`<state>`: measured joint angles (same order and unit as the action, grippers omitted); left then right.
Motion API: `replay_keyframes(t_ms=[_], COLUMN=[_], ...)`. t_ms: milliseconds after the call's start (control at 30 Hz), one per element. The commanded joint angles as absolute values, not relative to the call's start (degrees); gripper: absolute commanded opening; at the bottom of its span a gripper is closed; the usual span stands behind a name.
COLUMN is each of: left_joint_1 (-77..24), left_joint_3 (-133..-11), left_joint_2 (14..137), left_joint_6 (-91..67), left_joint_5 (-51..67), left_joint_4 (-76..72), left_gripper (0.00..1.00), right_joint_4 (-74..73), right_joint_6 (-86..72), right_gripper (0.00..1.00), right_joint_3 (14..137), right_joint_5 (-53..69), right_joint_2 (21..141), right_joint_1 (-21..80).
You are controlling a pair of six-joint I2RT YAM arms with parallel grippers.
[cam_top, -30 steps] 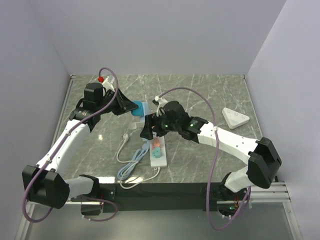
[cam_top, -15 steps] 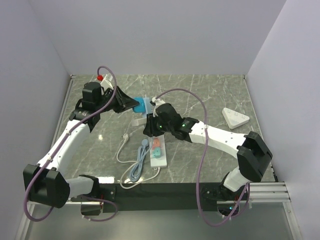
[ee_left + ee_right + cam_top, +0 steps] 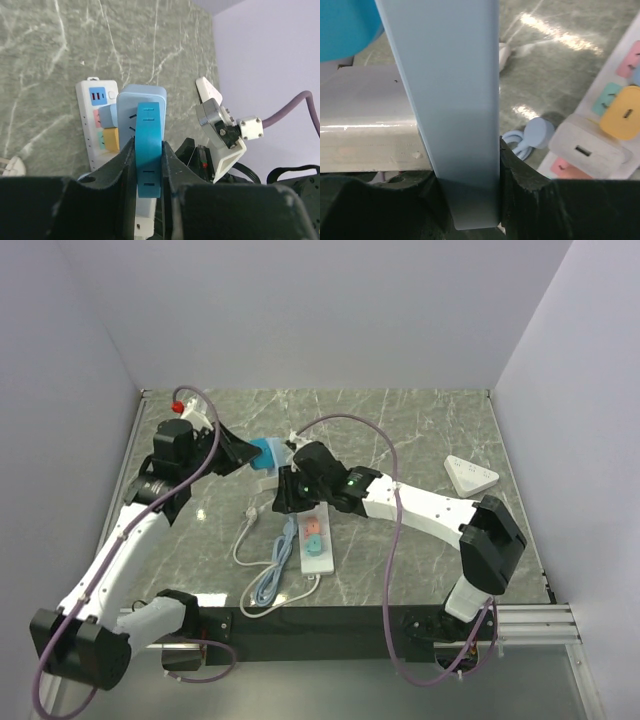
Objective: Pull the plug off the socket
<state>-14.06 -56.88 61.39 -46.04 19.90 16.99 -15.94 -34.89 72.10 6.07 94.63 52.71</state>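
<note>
Right fingers (image 3: 520,185), wide apart a second earlier, had clamped onto the pale blue block (image 3: 455,100). The cyan plug (image 3: 149,145) sat pinched in the narrowly set left fingers (image 3: 120,167), lifted above the table (image 3: 420,430), against the block on the left arm's side, perhaps still seated in it. Their shared axis ran left to right between the arms. Several plugs, one block and one white socket (image 3: 320,558), which lay flat nearer the bases, held by neither.

One white power strip (image 3: 319,554), one triangle (image 3: 470,476)
</note>
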Motion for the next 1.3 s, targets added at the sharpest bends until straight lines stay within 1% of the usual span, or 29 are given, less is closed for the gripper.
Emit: replay_keyframes(t_ms=[0,67,167,233,367,467,533,600,767,800,867,933,1067,1167,1267], left_joint_1=[-13.62,-13.62,-13.54,-13.45,-13.36,-12.48,-10.65,-5.73,9.01,10.18,12.38,14.4,20.55,21.97,22.06], left_joint_3=[-55.82,-55.37,-51.88,-50.19,-49.21,-52.46,-54.13,-56.07,-57.66,-57.92,-57.92,-56.26,-55.28,-55.28,-57.56], left_joint_2=[55.55,55.55,53.45,50.46,47.11,48.16,50.79,55.34,67.04,70.71,73.9,77.16,83.48,87.79,93.14], left_joint_6=[-44.3,-43.25,-42.45,-43.24,-43.33,-40.96,-38.95,-36.04,-32.17,-32.17,-32.69,-34.53,-37.26,-38.23,-37.36], left_joint_5=[16.26,16.35,18.98,19.16,16.97,10.48,7.83,7.65,13.96,14.06,15.37,15.38,19.85,23.28,23.12], left_joint_4=[14.94,16.43,12.85,9.77,8.61,14.66,17.22,20.47,21.45,20.84,19.35,14.69,8.28,3.7,3.77], left_gripper=[0.01,0.01,0.0,0.0,0.01,0.01,0.0,0.0,0.0,0.0,0.0,0.0,0.01,0.01,0.01], right_joint_4=[-20.3,-21.79,-19.61,-19.16,-18.03,-17.58,-16.79,-15.21,-17.48,-17.84,-19.59,-20.74,-21.8,-21.36,-21.45], right_joint_6=[-43.42,-44.38,-47.28,-47.37,-45.27,-43.16,-41.58,-40.35,-36.48,-35.95,-34.55,-33.14,-32.34,-32.61,-32.52], right_gripper=[0.0,0.0,0.0,0.0,0.0,0.0,0.0,0.0,0.0,0.0,0.0,0.0,0.0,0.0,0.0], right_joint_3=[76.28,78.21,76.92,77.08,76.73,76.73,76.64,76.03,77.08,77.17,77.69,78.39,78.49,77.78,77.61], right_joint_5=[1.84,2.98,8.85,9.49,10.98,11.77,13.88,17.03,20.3,20.3,20.74,20.04,19.51,19.77,19.95], right_joint_2=[95.27,96.06,96.59,96.77,96.07,95.54,94.57,93.26,91.85,91.24,90.79,90.35,89.74,89.73,89.91], right_joint_1=[50.27,49.92,48.26,48.08,48.08,48.08,48.16,48.08,48.69,48.87,49.65,50.62,52.38,52.73,52.82])
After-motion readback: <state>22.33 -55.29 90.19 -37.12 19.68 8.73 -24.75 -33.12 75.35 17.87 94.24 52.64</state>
